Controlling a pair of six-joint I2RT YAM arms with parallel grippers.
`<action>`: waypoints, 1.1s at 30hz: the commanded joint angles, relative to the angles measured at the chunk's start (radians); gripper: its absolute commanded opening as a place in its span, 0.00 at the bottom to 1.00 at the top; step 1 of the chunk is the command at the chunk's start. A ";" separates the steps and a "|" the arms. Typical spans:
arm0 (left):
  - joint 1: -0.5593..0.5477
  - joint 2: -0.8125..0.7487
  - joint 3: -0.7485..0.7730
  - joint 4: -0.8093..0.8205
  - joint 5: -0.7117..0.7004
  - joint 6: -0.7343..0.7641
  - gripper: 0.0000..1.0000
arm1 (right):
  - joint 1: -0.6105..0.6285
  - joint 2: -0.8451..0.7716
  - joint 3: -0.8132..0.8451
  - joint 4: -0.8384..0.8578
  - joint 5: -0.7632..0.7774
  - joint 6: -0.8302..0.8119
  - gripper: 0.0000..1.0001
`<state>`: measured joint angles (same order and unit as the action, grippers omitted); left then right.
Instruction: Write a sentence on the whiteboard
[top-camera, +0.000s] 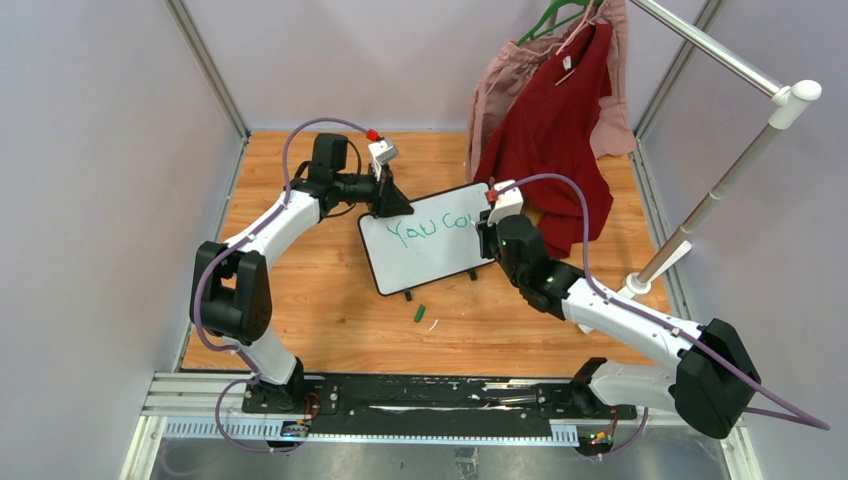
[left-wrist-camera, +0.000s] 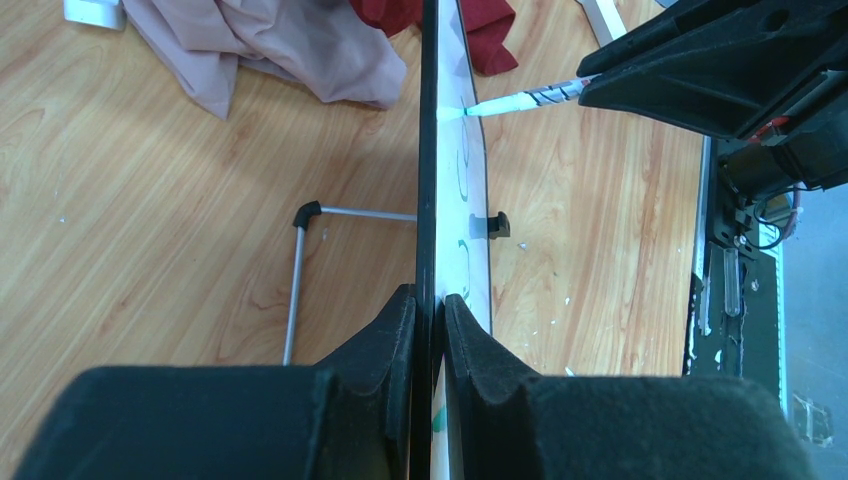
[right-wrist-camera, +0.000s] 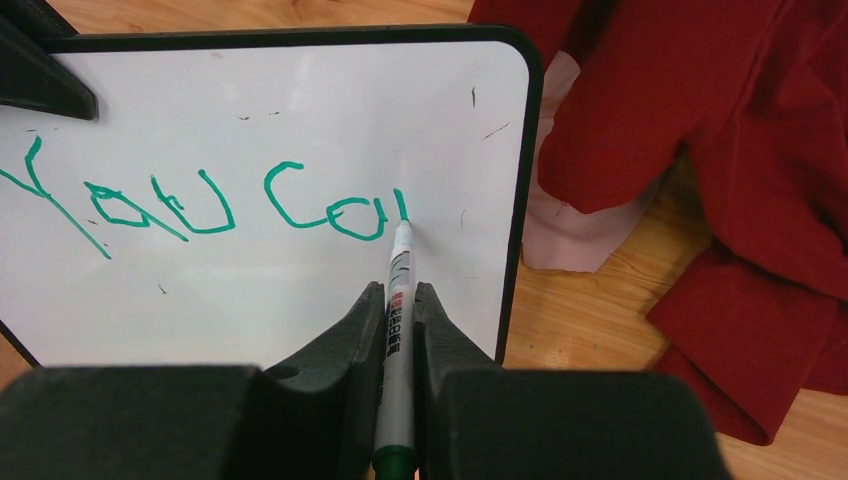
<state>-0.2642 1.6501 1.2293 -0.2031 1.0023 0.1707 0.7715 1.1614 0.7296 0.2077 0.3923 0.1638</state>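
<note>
The whiteboard stands tilted on the wood floor, its black frame and glossy white face also showing in the right wrist view. The sentence reads "You ca" in green, with a further stroke begun. My left gripper is shut on the board's edge at its far left corner. My right gripper is shut on a white marker with a green end; its tip touches the board just right of the last letter. In the top view the right gripper is at the board's right edge.
A red garment and a pink garment hang from a rack behind and right of the board, draping onto the floor. A green marker cap lies in front of the board. The board's wire stand shows behind it.
</note>
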 joint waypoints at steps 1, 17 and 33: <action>-0.004 -0.022 -0.016 0.034 -0.016 0.029 0.00 | -0.015 0.002 0.047 -0.011 -0.006 -0.002 0.00; -0.007 -0.024 -0.016 0.031 -0.016 0.032 0.00 | -0.043 0.032 0.088 -0.004 0.001 -0.017 0.00; -0.009 -0.023 -0.014 0.031 -0.019 0.032 0.00 | -0.064 -0.003 0.039 -0.020 0.000 0.000 0.00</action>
<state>-0.2661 1.6482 1.2282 -0.1970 0.9989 0.1707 0.7250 1.1851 0.7841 0.1978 0.3855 0.1600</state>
